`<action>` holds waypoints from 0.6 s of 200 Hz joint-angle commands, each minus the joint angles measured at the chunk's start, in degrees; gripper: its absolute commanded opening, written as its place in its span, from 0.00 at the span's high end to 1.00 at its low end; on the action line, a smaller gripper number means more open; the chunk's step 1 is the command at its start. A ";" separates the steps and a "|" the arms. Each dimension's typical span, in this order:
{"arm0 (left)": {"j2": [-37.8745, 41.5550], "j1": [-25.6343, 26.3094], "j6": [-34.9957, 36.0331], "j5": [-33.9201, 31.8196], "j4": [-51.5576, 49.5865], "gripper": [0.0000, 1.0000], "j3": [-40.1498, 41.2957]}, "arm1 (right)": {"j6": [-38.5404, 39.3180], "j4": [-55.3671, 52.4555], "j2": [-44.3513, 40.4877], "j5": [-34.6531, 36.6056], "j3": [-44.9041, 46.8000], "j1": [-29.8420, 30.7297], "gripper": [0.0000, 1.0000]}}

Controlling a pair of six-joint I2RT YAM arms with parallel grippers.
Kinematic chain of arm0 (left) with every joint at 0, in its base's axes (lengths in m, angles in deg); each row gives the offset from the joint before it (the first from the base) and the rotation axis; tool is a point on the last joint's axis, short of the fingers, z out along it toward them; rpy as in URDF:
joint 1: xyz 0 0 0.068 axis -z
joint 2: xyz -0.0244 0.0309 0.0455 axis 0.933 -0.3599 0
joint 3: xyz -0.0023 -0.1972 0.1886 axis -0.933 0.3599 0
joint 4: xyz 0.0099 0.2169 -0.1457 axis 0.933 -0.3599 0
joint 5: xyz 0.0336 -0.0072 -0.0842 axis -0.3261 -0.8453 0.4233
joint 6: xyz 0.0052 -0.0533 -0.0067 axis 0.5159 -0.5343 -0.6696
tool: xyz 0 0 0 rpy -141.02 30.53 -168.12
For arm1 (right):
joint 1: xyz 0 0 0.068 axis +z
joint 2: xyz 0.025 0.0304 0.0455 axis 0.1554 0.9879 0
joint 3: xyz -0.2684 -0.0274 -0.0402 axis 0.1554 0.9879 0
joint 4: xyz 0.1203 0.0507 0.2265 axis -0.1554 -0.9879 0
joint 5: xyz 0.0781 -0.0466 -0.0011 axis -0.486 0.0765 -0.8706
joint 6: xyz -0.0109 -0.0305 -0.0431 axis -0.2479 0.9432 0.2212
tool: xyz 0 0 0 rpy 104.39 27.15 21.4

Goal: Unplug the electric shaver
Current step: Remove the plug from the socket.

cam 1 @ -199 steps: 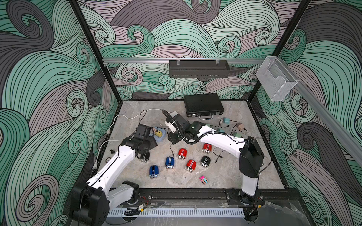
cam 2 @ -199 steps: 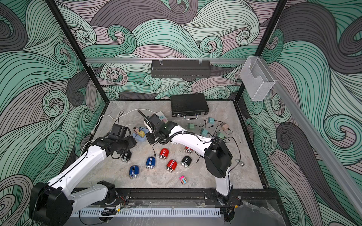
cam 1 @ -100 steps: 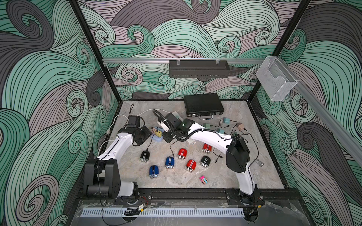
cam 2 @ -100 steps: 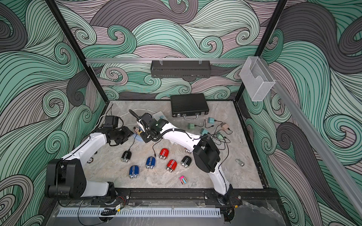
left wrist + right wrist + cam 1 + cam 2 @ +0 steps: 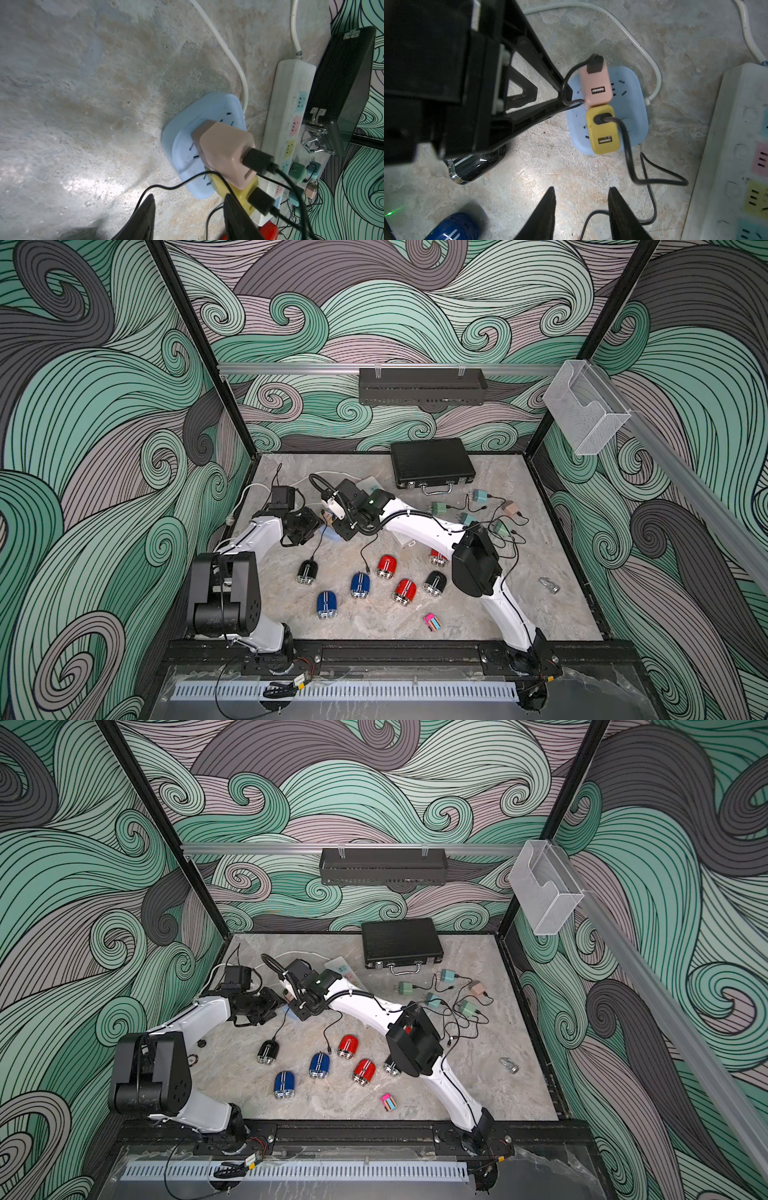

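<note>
Hovering low over the left half of the tabletop, both arms converge on the blue socket block, since that is where the shaver's power ends. The black shaver lies on its side nearer the front edge than the block, with a thin black cable running from its end up toward the block. Two adapters stand in the block touching each other, a pink adapter and a yellow adapter, each with a black USB plug in it. The left gripper reaches in from the left-edge side with its jaws partly apart and gripping nothing; only a slack loop of black wire crosses the gap. One finger sits just beside the pink adapter, probably lining up a pinch. The right gripper hangs just short of the block, jaws likewise parted and empty, seemingly ready to brace the block or pull. Which adapter feeds the black shaver I cannot trace for certain; the pink one's lead seems to head that way
</note>
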 commanded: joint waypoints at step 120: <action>-4.75 -1.81 2.12 1.57 2.55 0.54 0.53 | 7.59 -4.41 5.22 -2.50 -7.31 -3.38 0.46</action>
